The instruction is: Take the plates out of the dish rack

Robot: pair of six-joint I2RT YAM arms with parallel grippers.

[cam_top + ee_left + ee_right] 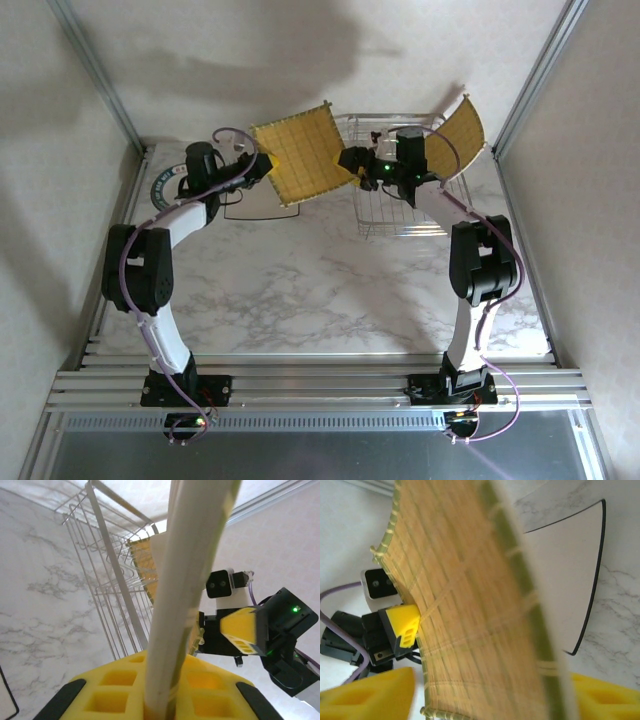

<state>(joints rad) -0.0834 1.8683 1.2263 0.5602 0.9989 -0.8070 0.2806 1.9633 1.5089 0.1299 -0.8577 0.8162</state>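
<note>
Left claw tight on yellow plate [300, 150], right claw letting go

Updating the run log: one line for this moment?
left pincer: shut on yellow plate; right pincer: letting go of same plate; plate: held beside dish rack; rack: second yellow plate inside

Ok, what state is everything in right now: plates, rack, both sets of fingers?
Rack: upright on the table.
Held yellow plate: in the air, tilted, gripped on one side.
Second yellow plate: standing on edge in the rack.
Round plate: flat on the table.
White square plate: flat on the table.
Left fingers: shut on the held yellow plate.
Right fingers: letting go of the same plate.
</note>
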